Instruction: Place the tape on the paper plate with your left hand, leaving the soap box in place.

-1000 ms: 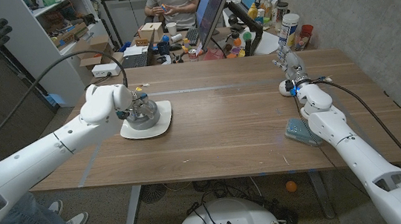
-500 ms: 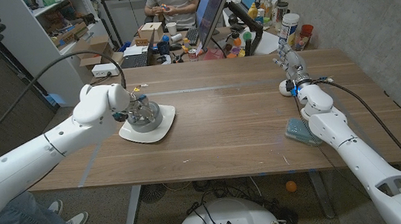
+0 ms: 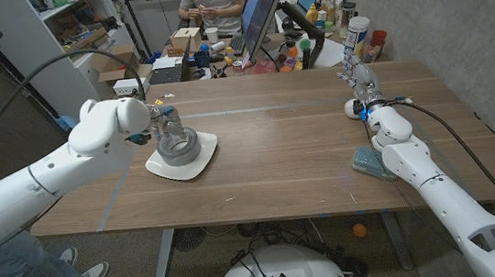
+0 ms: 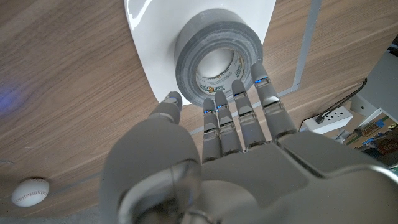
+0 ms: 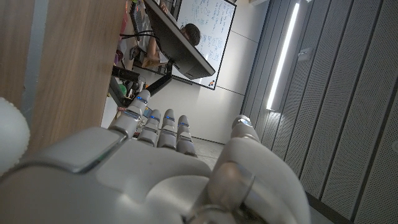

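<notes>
Left hand: the left hand [image 4: 205,168] is seen just above the tape, fingers [image 4: 239,115] straight and loosely apart, holding nothing; the fingertips reach over the near rim of the roll without clearly touching it. This pose is judged to be that of a hand letting go so the roll can sit by its own weight.

Tape: a grey roll of tape [image 3: 178,148] is seen lying flat, hole upward, on the paper plate; in the left wrist view the tape [image 4: 217,50] shows white plate through its core.

Paper plate: a white paper plate [image 3: 202,164] is seen on the counter directly under the tape. The roll sits toward the plate's far left part, leaving bare rim on the near right side, so it is judged to be fully carried by the plate.

Task state: the placing is judged essentially done; only a clean retreat of the hand is left, without dragging the roll.

Right hand: the right hand [image 3: 361,80] is seen well to the right of the plate, at the counter's far right, fingers [image 5: 163,127] extended side by side, holding nothing. It is judged to be parked clear of the work.

Soap box: a light blue flat box, taken to be the soap box [image 3: 367,161], is seen on the counter well right of the plate, beside the right forearm, untouched.

Counter: a wooden counter [image 3: 286,153] carries everything.
</notes>
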